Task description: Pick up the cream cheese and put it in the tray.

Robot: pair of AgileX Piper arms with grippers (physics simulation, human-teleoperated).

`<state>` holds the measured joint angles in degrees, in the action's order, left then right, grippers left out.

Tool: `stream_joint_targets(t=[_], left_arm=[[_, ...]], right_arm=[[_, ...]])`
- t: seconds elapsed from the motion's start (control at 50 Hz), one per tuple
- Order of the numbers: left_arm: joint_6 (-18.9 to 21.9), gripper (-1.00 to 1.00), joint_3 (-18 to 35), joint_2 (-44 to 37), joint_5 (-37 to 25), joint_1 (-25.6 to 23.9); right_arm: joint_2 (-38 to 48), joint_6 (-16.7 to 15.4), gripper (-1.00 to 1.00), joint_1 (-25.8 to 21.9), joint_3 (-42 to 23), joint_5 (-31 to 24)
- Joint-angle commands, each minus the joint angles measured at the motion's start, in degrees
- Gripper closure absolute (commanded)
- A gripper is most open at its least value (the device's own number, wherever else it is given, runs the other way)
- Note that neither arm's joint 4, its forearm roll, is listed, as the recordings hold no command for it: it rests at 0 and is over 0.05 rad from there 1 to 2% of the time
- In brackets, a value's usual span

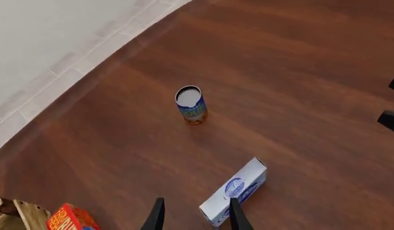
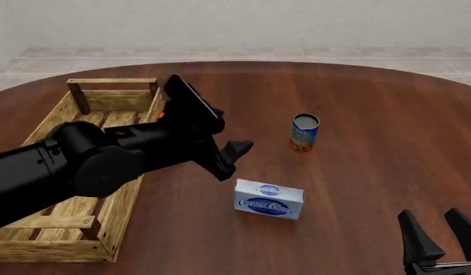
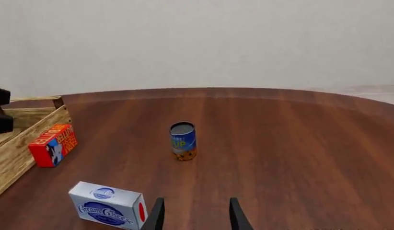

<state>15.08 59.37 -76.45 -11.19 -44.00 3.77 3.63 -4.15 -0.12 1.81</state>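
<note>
2 boxes (image 3: 108, 205) (image 3: 52, 144), 1 can (image 3: 183, 140), 1 crate (image 2: 105, 102).

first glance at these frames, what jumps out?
The big black left arm sweeps across the wooden tray, its open left gripper hanging just above and left of the cream cheese lying on the table. Beyond it, a blue can stands upright, alone.
</note>
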Motion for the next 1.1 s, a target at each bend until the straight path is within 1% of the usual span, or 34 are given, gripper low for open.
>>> stream_joint_targets(t=[0.02, 0.04, 0.06, 0.14, 0.18, 0.22, 0.26, 0.28, 0.34, 0.38, 0.4, 0.42, 0.44, 0.48, 0.56, 0.6, 0.64, 0.66, 0.74, 0.82, 0.86, 0.92, 1.04, 1.1], left_arm=[[2.42, -1.0, 5.16, -6.05, -3.49, -0.95], [3.52, -1.0, 4.86, -5.64, -3.24, -2.17], [4.19, -1.0, 4.83, -5.93, -3.32, -2.32], [4.8, -1.0, 5.66, -7.69, -3.42, -1.3], [3.67, -1.0, 6.22, -8.63, -4.32, -1.87], [4.52, -1.0, 5.45, -8.7, -4.57, -3.49], [5.16, -1.0, 5.72, -10.42, -4.61, -2.86], [5.52, -1.0, 5.47, -10.62, -4.77, -3.61], [6.03, -1.0, 6.52, -11.89, -4.9, -3.19], [6.69, -1.0, 6.69, -12.47, -5.4, -3.46], [7.96, -1.0, 6.98, -13.1, -5.31, -3.23], [7.96, -1.0, 6.98, -13.1, -5.31, -3.23], [8.94, -1.0, 6.97, -13.39, -5.26, -3.18], [8.87, -1.0, 7.25, -14.07, -6.33, -3.9], [9.39, -1.0, 6.63, -14.94, -6.15, -4.6], [8.99, -1.0, 6.74, -14.83, -6.48, -5.0], [6.35, -1.0, 8.55, -15.76, -7.48, -4.44], [6.09, -1.0, 8.1, -15.24, -7.0, -5.42], [7.87, -1.0, 6.7, -16.99, -6.31, -5.66], [8.02, -1.0, 5.61, -17.08, -5.7, -6.71], [9.01, -1.0, 4.79, -16.76, -5.29, -7.44], [9.21, -1.0, 4.99, -16.96, -5.87, -7.59], [11.17, -1.0, 5.86, -17.81, -6.25, -6.4], [13.41, -1.0, 5.61, -19.56, -4.73, -4.51]], right_arm=[[-0.11, 0.61, -1.0, 0.02, 0.01, -0.07], [-0.06, 0.69, -1.0, 0.03, 0.01, -0.04], [-0.02, 0.74, -1.0, 0.01, 0.01, -0.02], [0.38, 0.58, -1.0, -0.03, 0.01, 0.2], [0.2, 0.91, -1.0, 0.28, 0.02, 0.1], [-0.1, 1.33, -1.0, 0.71, 0.02, -0.08], [-0.22, 1.93, -1.0, 0.78, 0.03, -0.17], [-0.25, 1.79, -1.0, 0.73, 0.03, -0.18], [-0.29, 1.65, -1.0, 0.46, 0.03, -0.19], [-0.33, 1.64, -1.0, 0.46, 0.03, -0.21], [-0.42, 1.84, -1.0, 0.58, 0.03, -0.26], [-0.42, 1.84, -1.0, 0.58, 0.03, -0.27], [-0.38, 1.83, -1.0, 0.62, 0.03, -0.25], [-0.39, 1.96, -1.0, 0.61, 0.03, -0.26], [-0.34, 1.97, -1.0, 0.42, 0.03, -0.23], [-0.36, 2.0, -1.0, 0.39, 0.03, -0.23], [-0.28, 2.03, -1.0, 0.3, 0.03, -0.19], [-0.48, 2.0, -1.0, 0.33, 0.03, -0.29], [-0.64, 2.09, -1.0, 0.44, 0.03, -0.39], [-0.76, 2.17, -1.0, 0.37, 0.03, -0.46], [-0.69, 2.23, -1.0, 0.24, 0.03, -0.41], [-0.43, 2.25, -1.0, 0.21, 0.04, -0.27], [-0.41, 2.38, -1.0, 0.13, 0.04, -0.26], [-0.33, 2.41, -1.0, 0.04, 0.04, -0.21]])
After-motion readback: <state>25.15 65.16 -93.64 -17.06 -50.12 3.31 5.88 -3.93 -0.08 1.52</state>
